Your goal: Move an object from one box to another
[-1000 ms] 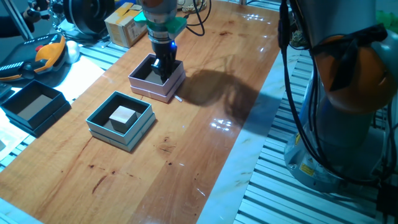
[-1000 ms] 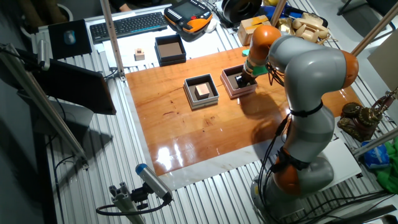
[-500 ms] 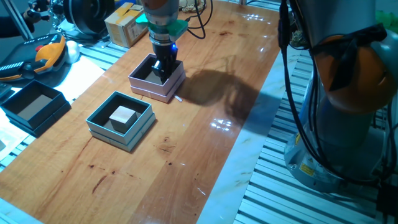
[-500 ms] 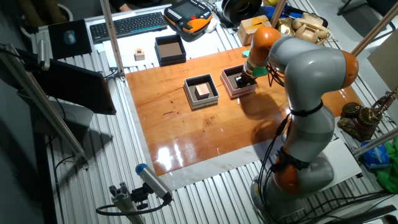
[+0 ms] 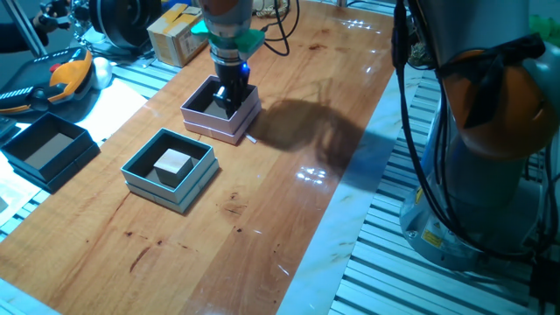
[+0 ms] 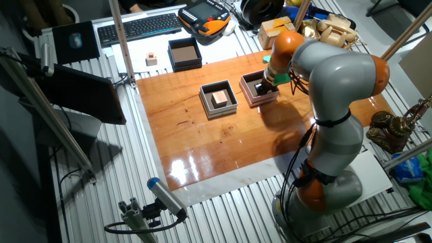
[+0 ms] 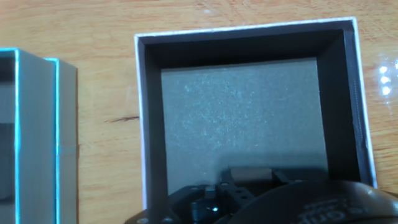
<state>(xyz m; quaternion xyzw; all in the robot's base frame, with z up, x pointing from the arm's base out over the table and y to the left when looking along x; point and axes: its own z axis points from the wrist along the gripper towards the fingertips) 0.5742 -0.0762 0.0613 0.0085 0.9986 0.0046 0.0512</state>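
On the table, the teal box (image 5: 169, 169) holds a pale wooden block (image 5: 173, 163), likely light, stiff and best pinched across opposite flat sides, while beyond it the hand (image 5: 229, 98) dips into the pink box (image 5: 220, 112), its fingers partly open.

I see my arm reaching across from its base, grey links bent over and the orange joint high above the wrist. The wrist points straight down, a blue light glowing on it. My gripper (image 5: 229, 103) (image 6: 262, 87) hangs vertical, fingertips low. In the hand view its dark body shows; the jaws stand partly open.
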